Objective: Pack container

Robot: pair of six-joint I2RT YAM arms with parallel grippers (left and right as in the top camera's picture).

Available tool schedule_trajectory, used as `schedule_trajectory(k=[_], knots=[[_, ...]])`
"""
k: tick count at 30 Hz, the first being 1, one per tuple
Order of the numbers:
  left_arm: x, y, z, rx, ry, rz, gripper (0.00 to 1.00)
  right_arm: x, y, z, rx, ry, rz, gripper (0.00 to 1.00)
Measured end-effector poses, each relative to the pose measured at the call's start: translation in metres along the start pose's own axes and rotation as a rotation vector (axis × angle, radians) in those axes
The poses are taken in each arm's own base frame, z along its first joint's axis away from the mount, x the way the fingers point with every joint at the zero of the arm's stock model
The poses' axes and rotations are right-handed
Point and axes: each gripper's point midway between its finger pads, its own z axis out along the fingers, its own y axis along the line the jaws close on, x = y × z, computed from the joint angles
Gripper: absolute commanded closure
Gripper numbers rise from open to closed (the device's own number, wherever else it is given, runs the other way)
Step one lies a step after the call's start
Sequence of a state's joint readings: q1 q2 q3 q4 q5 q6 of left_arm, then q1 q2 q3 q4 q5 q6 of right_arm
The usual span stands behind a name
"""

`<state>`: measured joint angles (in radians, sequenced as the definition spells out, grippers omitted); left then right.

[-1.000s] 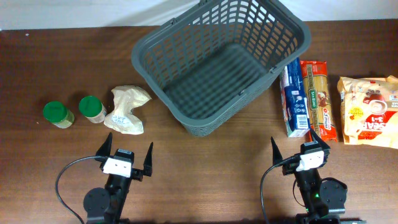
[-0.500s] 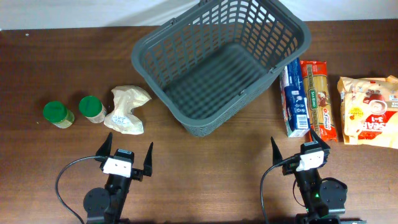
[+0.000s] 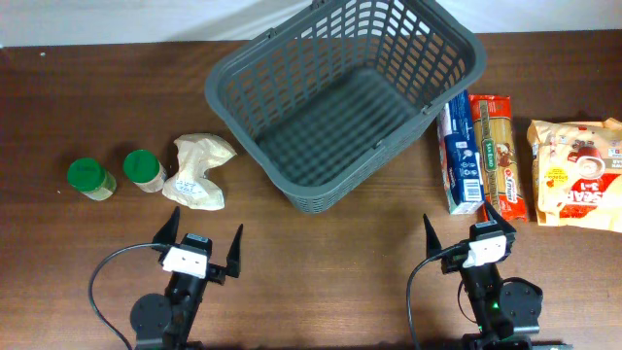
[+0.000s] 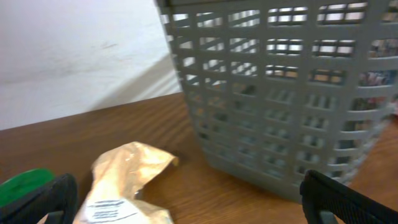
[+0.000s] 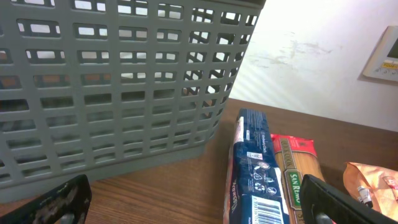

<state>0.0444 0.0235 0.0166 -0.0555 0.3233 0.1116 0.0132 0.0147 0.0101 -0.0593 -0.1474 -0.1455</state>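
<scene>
Currently the container (image 3: 330,131) stands at the far middle of the table (image 3: 321,262). Left gripper (image 3: 207,224) and right gripper (image 3: 458,216) hover near the front edge, jaws spread wide, gripping nothing, well apart from the container.

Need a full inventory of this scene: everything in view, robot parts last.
dark grey slotted plastic basket: 1, grey, table centre-back, nothing inside
green-lidded small jars: 2, green lids, far left, side by side
crumpled beige bag: 1, beige, between jars and basket
blue rectangular packet: 1, blue-white, right of basket
long red-orange pasta packet: 1, red-orange, alongside blue packet
orange-cream snack bag: 1, orange-cream, far right
brown wooden table: 1, brown, under everything
left hand: 1, black fingers, open, near bag
right hand: 1, black fingers, open, near packets
</scene>
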Motion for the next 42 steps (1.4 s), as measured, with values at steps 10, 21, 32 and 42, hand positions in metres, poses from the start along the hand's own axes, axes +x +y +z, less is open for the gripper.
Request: schedule_trajectory(k=[10,21,32,42], knots=[[-0.014,-0.048,-0.008,0.286,-0.03,-0.119,0.01,0.0,0.0,0.0,0.0,0.0,0.0,0.01],[-0.069,-0.032,-0.015,0.21,-0.028,-0.2,0.01,-0.005,0.023,-0.009,-0.138,0.066,0.075,0.01],[-0.198,0.014,0.014,0.092,0.124,-0.071,0.01,-0.133,0.005,-0.032,-0.14,0.175,0.057,0.01],[-0.238,0.042,0.072,0.117,0.467,-0.135,0.01,-0.227,-0.031,0.011,-0.104,0.527,0.068,0.01]])
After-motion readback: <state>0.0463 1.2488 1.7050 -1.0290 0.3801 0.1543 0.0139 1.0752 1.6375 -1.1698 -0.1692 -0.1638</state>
